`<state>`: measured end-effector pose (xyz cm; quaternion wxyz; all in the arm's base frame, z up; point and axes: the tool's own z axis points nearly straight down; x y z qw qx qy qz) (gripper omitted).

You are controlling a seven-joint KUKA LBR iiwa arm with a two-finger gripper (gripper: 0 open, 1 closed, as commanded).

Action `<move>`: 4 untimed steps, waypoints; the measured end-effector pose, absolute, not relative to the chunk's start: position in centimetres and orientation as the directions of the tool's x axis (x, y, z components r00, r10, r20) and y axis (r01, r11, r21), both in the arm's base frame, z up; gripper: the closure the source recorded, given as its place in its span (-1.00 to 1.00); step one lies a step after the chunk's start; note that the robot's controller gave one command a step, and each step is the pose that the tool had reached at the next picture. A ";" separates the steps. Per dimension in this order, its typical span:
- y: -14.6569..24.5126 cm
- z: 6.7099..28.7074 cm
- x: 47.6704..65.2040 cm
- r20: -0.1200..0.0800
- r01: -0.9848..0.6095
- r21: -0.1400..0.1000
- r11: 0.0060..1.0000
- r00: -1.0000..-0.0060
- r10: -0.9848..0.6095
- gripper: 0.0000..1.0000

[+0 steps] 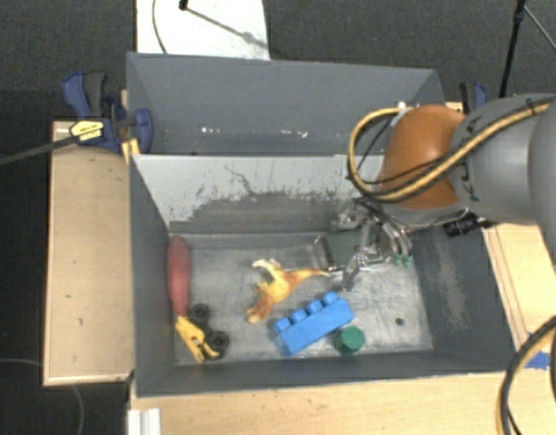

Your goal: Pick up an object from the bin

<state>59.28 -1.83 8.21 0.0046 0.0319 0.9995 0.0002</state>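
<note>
- Just beside the gripper (pixel 355 268) lay a yellow-orange toy animal (pixel 276 286), thin limbs splayed.
- Whether the gripper was spread or closed could not be told.

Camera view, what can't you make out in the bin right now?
- Camera view: the yellow-orange toy animal runs with its right end under the gripper; whether they touch is hidden by the gripper itself.
- Camera view: part of the floor of the bin lies hidden beneath the metal gripper fingers.
- Camera view: the yellow and black thing in the near left corner, below the long red thing, is too small to identify.
</note>
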 end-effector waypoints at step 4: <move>9.7 7.3 58.3 -0.011 -0.189 -0.001 0.982 -0.982 -0.189 1.00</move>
